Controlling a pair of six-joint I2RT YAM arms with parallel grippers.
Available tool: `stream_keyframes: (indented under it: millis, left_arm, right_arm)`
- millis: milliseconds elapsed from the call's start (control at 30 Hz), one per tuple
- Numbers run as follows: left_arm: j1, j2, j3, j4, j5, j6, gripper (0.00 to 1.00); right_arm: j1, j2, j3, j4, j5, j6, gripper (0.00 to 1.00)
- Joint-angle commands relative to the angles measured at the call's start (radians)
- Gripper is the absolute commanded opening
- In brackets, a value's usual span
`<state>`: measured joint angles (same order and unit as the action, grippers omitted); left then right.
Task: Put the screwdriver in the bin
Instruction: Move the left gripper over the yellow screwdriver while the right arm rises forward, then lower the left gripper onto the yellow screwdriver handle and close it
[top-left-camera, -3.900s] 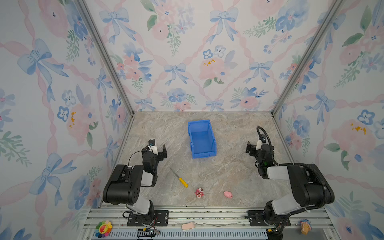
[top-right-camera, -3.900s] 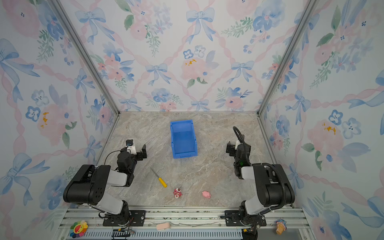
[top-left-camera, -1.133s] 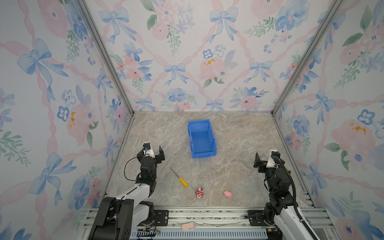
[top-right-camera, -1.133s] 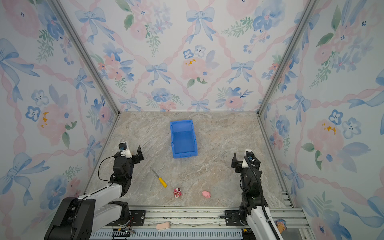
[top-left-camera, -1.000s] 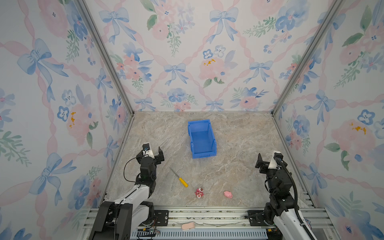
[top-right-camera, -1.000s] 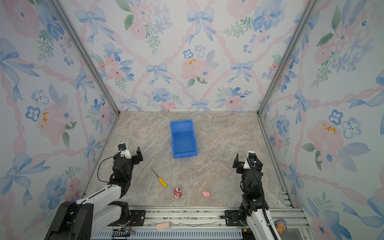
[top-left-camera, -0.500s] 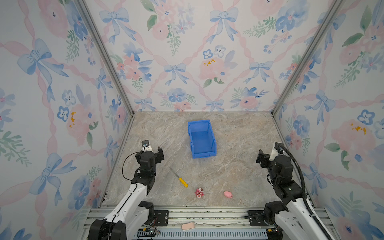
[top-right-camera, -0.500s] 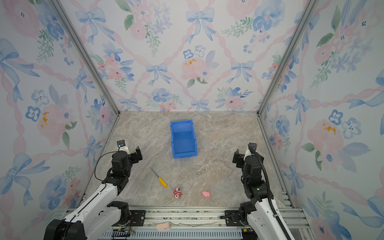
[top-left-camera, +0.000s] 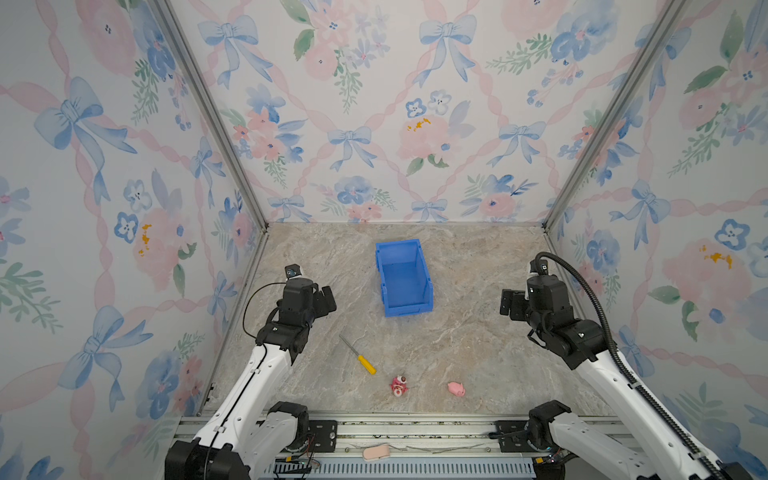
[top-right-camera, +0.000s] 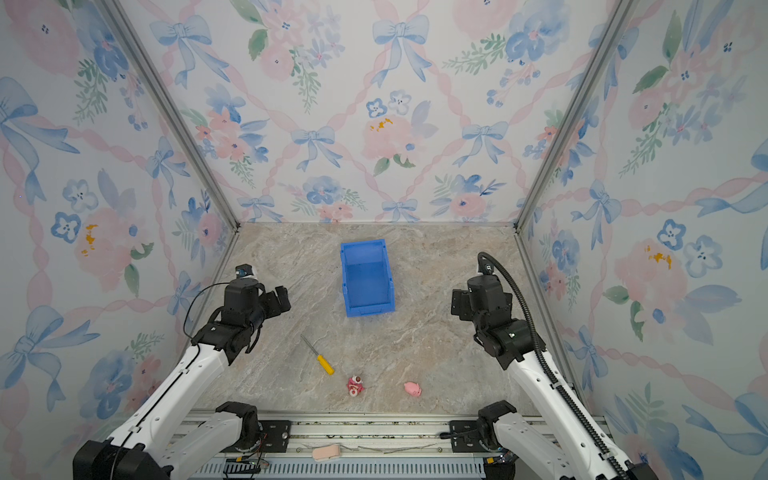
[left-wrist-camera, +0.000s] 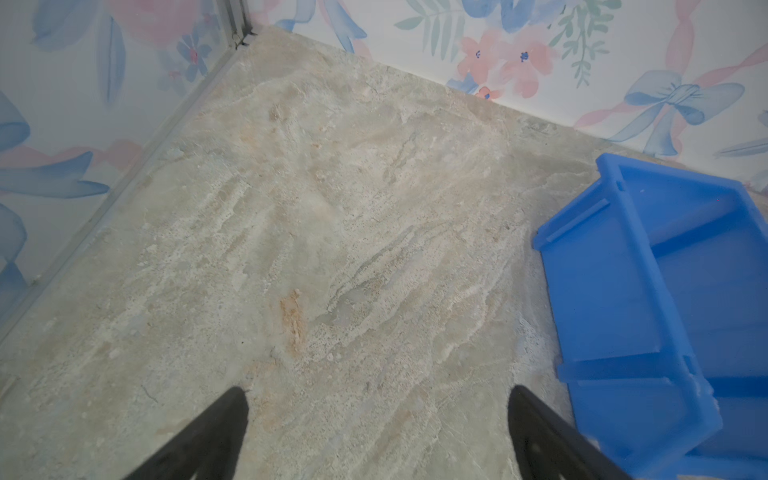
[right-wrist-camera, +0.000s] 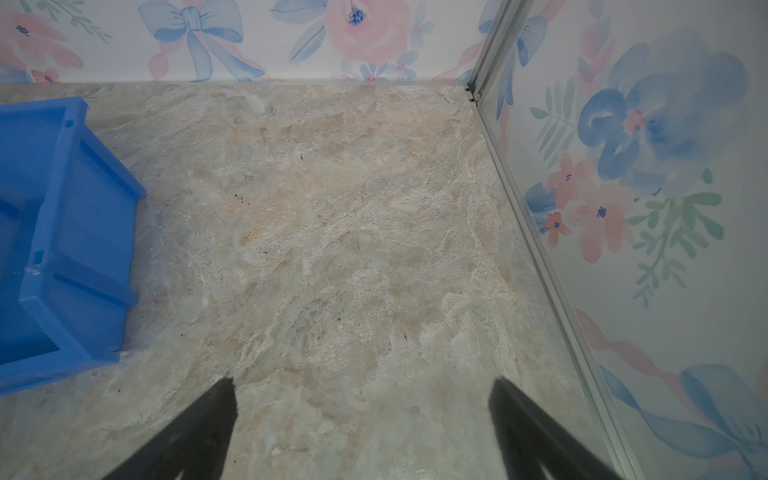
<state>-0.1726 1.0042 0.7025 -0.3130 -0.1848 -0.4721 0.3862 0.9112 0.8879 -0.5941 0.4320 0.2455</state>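
In both top views: screwdriver (top-left-camera: 358, 355) flat on tabletop (top-left-camera: 457, 353), near front edge, left of centre, well apart from bin (top-left-camera: 405, 284) toward back.
Left wrist: left gripper (left-wrist-camera: 376, 395) jaws spread wide, holding nothing.
Right wrist: right gripper (right-wrist-camera: 361, 386) likewise wide, empty.

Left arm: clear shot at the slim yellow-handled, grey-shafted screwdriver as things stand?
Likely yes: the left arm's fingers stand open, and only bare stone-look tabletop separates them from the screwdriver.
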Motion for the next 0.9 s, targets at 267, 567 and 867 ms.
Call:
stream_keyframes:
  millis: [267, 567, 867]
  left_arm:
    - [-0.154, 0.085, 0.117, -0.324, 0.125, -0.305, 0.98]
    - [-0.317, 0.078, 0.041, -0.367, 0.117, -0.482, 0.98]
    - [-0.446, 0.179, 0.010, -0.386, 0.088, -0.565, 0.98]
  right_arm:
    - [0.105, 0.107, 0.096, -0.101, -0.033, 0.023, 0.97]
    - [0.122, 0.142, 0.102, -0.080, -0.047, 0.005, 0.97]
    - [0.140, 0.136, 0.080, -0.082, -0.072, -0.040, 0.97]
